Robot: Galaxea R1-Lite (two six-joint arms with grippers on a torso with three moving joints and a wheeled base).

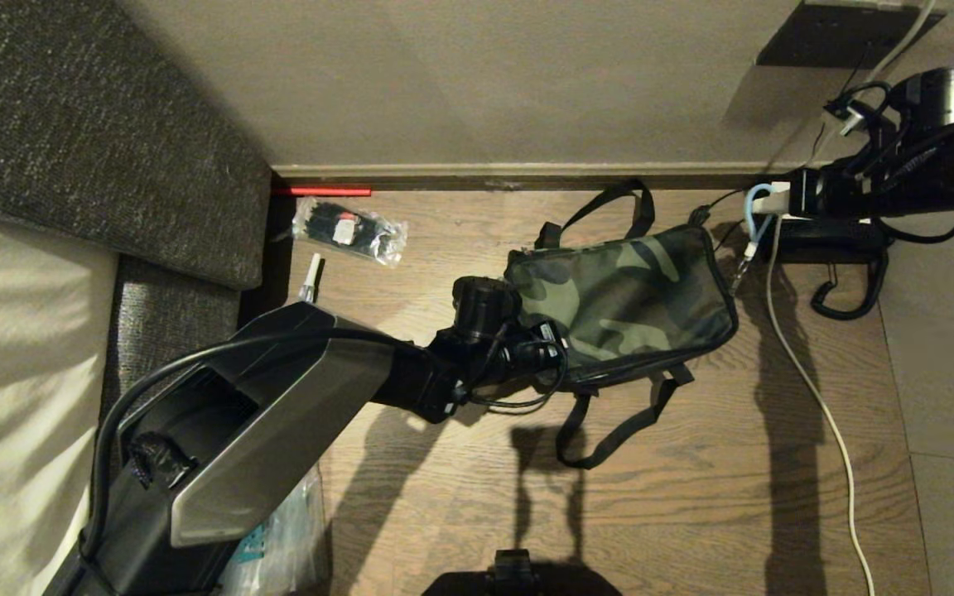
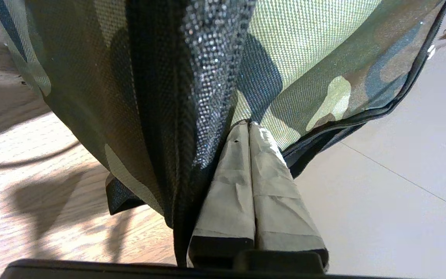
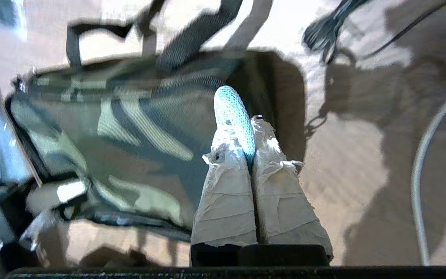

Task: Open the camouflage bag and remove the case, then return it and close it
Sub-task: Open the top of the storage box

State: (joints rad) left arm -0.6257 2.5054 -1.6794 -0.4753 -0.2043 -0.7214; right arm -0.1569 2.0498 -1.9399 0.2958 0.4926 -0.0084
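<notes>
Camouflage bag (image 1: 630, 302): lies closed on the wooden floor (image 1: 692, 497), near the wall's skirting board, its black strap handles (image 1: 609, 422) spread out on both long sides.
Left claw (image 2: 250, 126): pressed against the bag's end that faces the sofa; its paper-wrapped fingers (image 2: 227, 186) lie together, nipping the bag's fabric just beside a black webbing strip.
Right claw (image 3: 242, 143): at the bag's other end, towards the skirting board; its taped fingers (image 3: 281, 201) are clamped on the light-blue loop (image 3: 232, 112) of the zipper pull.
Light-blue loop, head view: arcs from the right claw (image 1: 767, 203) down to the bag's corner.
Case: cannot be seen; the bag's lid is down.
Telephone (image 1: 833, 240): black, on the floor just beyond the bag's corner, its coiled cord trailing beside it.
White cable (image 1: 816, 397): runs across the floor past the telephone.
Clear plastic bag (image 1: 350, 229): holds dark items, on the floor by the skirting board, near the grey sofa (image 1: 96, 141).
</notes>
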